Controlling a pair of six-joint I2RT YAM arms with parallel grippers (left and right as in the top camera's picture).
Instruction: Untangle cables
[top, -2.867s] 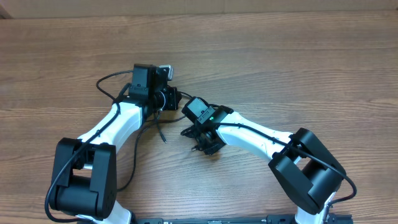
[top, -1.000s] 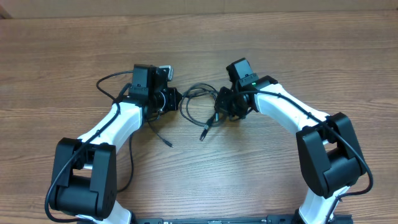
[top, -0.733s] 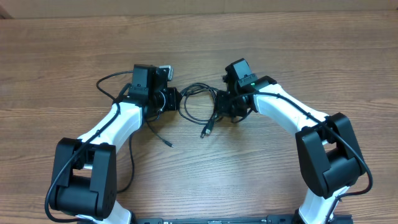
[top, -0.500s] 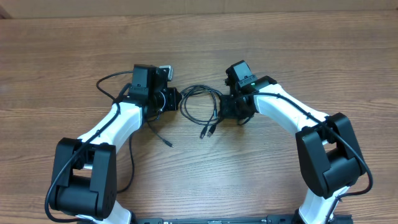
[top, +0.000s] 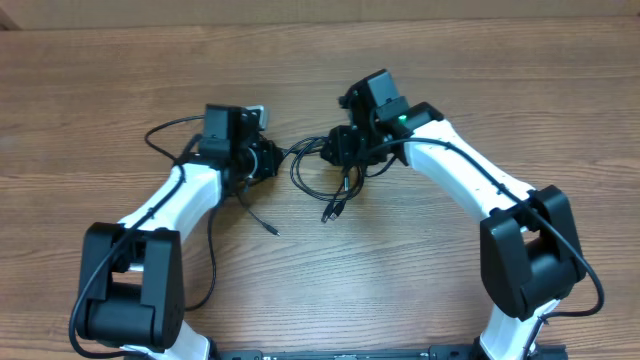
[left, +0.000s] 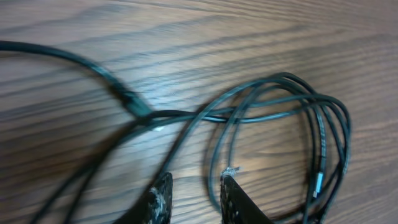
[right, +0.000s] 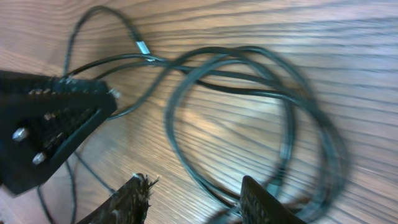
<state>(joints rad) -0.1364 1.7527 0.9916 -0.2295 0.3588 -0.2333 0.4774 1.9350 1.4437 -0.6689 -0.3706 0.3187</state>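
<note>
Your right claw (right: 194, 183) hangs released, jaws wide, directly over the looped cables (left: 249, 118). Your left claw (left: 194, 183), near the right claw, stands barely parted, clamping nothing visible. These cords look light, limp and slippery, so pinch one close behind its plug (top: 327, 214).

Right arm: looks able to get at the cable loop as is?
Likely yes. The right gripper hangs open over the cables, nothing lying between. The left gripper sits close at the loop's far side, which might crowd it.
</note>
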